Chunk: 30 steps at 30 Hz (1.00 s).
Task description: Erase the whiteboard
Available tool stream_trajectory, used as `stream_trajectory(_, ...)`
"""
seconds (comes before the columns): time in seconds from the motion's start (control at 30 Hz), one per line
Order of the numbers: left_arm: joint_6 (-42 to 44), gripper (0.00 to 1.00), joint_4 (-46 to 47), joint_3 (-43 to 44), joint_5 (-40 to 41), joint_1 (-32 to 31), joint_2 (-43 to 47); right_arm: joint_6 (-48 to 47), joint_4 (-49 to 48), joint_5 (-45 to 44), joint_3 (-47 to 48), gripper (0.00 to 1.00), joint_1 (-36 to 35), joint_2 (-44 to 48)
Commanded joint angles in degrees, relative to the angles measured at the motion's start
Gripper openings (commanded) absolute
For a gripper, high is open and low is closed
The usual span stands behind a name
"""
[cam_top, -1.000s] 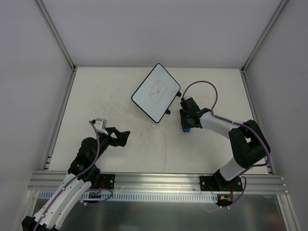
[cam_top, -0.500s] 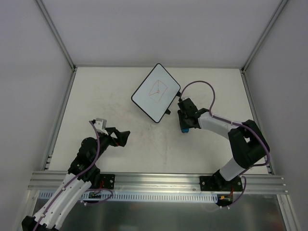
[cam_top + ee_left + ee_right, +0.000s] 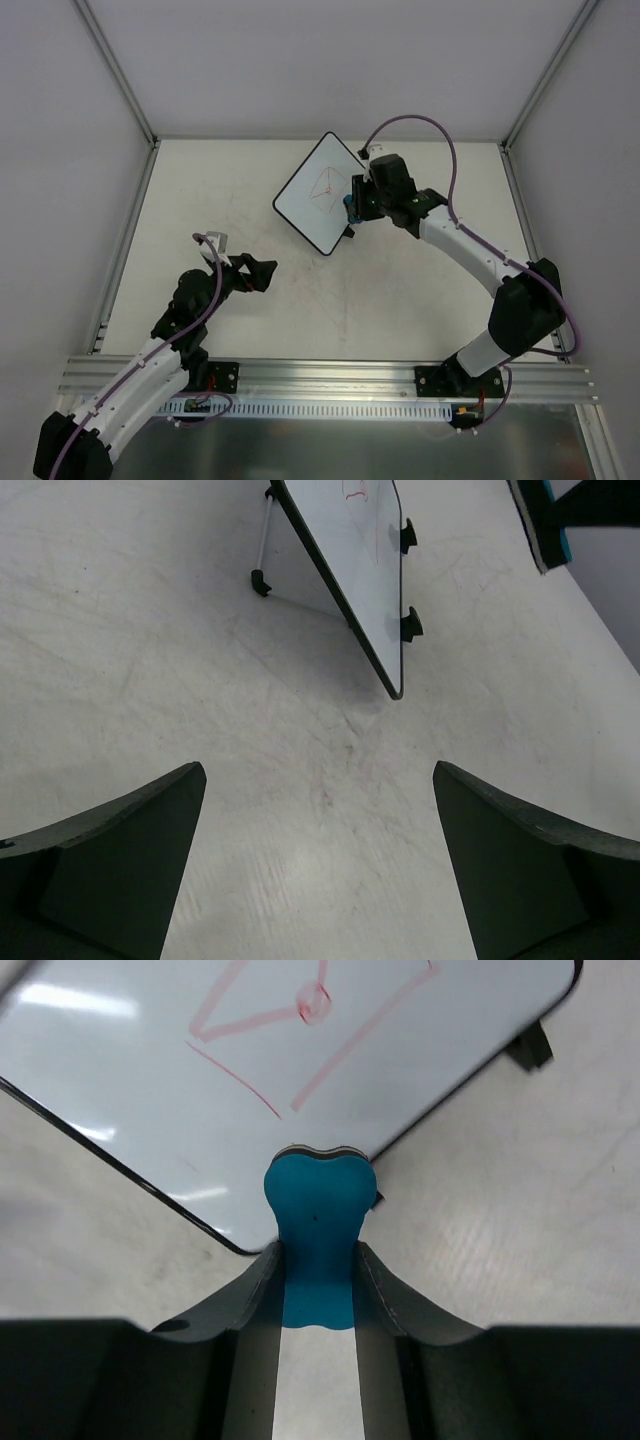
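Our right end effector [image 3: 318,1260] is clamped on the blue eraser [image 3: 318,1222], pinching it round the waist. The eraser's top lobe sits right at the edge of the whiteboard [image 3: 300,1080], next to a rounded corner, though we can't tell if it's actually touching. The board stands tilted toward the far middle of the counter [image 3: 230,190], with red scribbles [image 3: 315,1002] just past the eraser. Our left end effector [image 3: 320,770] is spread wide with nothing in it, well apart from the board ahead.
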<state>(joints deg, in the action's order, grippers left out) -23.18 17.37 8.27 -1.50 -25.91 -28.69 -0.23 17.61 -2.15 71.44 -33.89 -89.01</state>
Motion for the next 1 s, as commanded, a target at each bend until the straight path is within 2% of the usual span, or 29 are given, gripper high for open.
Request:
stream_trajectory(0.0,-3.4,0.99,14.4,2.0,0.2,-0.4,-5.8,2.1,-0.4,7.1,8.2,0.0,0.9,-2.9)
stream_trajectory(0.2,-2.8,0.99,25.2,4.5,0.5,-0.3,-18.6,5.9,0.7,11.3,23.4,0.0,2.2,-11.9)
stream_trajectory(0.4,-1.7,0.87,31.1,9.7,1.1,-0.3,-28.0,9.1,1.2,16.1,34.4,0.0,3.4,-22.3)
stream_trajectory(0.53,-0.3,0.86,32.9,13.7,2.7,-0.3,-34.0,9.5,0.9,16.7,37.8,0.0,4.4,-26.6)
stream_trajectory(0.63,-0.3,0.93,35.1,16.1,1.7,-0.2,-38.8,9.3,0.2,16.4,39.4,0.0,4.7,-29.0)
stream_trajectory(0.97,-4.1,0.88,38.6,21.1,-1.3,2.3,-50.5,10.5,-9.5,16.0,35.6,0.0,5.6,-30.3)
